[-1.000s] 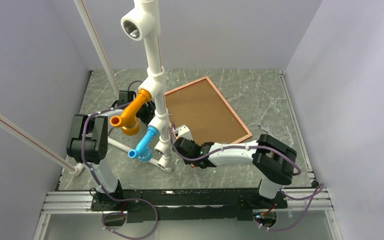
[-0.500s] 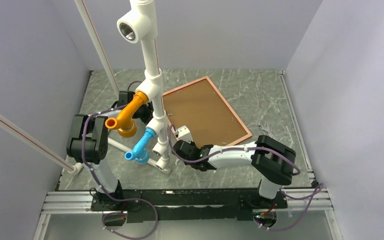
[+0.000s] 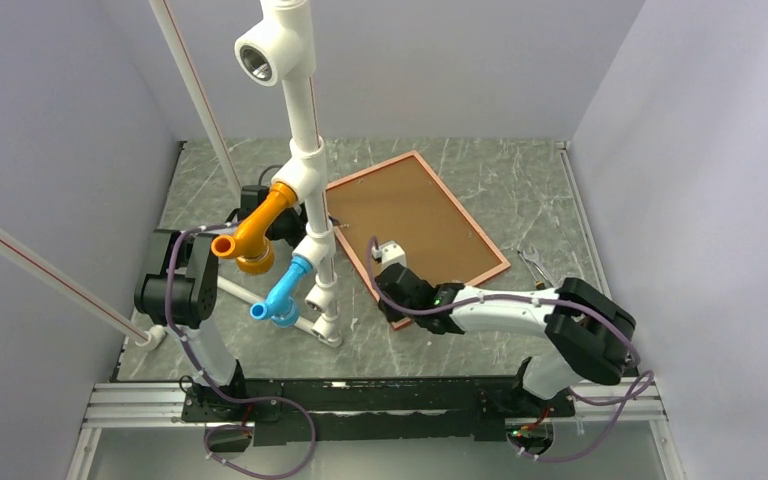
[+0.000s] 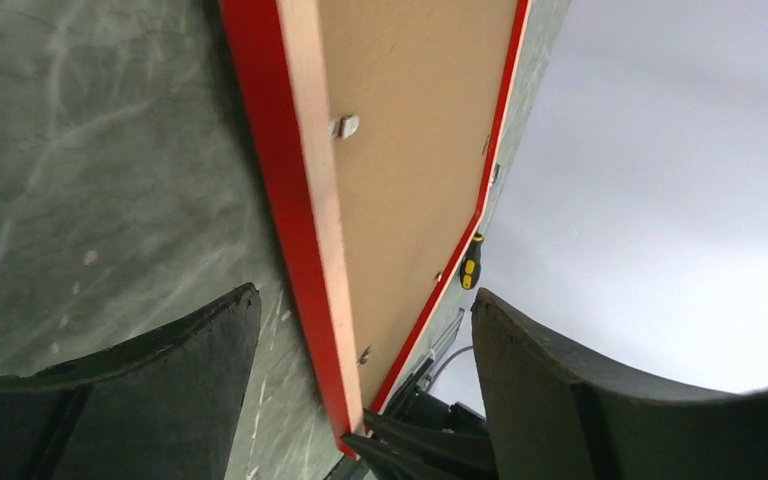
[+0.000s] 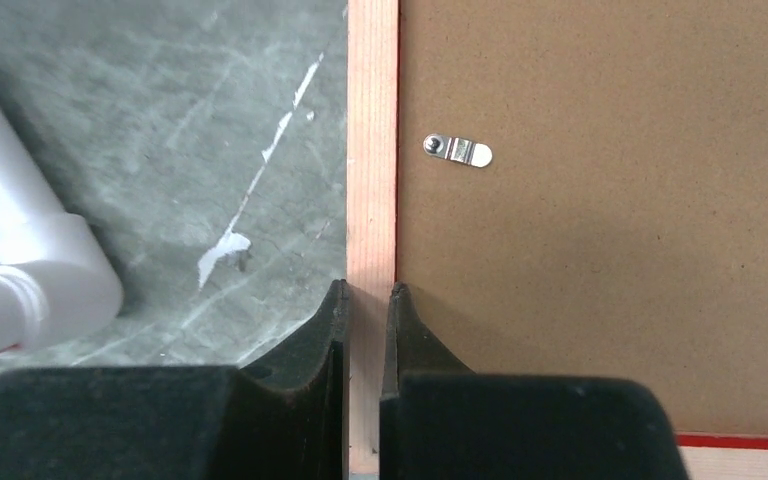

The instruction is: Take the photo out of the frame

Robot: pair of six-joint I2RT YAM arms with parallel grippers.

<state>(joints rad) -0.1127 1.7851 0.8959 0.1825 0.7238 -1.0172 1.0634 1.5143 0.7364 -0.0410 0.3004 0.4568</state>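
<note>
The red frame (image 3: 490,243) lies back side up on the table, with the brown backing board (image 3: 410,220) filling it. The photo is hidden under the board. My right gripper (image 3: 386,276) is over the frame's near-left rim. In the right wrist view its fingertips (image 5: 365,292) are almost shut, with only a narrow gap, and have the pale rim strip (image 5: 372,150) between them. A metal tab (image 5: 457,151) lies just ahead on the board (image 5: 580,250). My left gripper (image 4: 365,295) is wide open and empty. It faces the frame's red edge (image 4: 270,150) from the far left.
A tall white pipe stand (image 3: 305,190) with an orange fitting (image 3: 255,232) and a blue fitting (image 3: 285,288) stands left of the frame and hides my left gripper from above. A yellow-handled screwdriver (image 4: 471,262) lies right of the frame. Walls close three sides.
My right arm has swung right and reached farther onto the frame's near-left rim. The frame has shifted slightly right. The pipe stand has leaned a little left.
</note>
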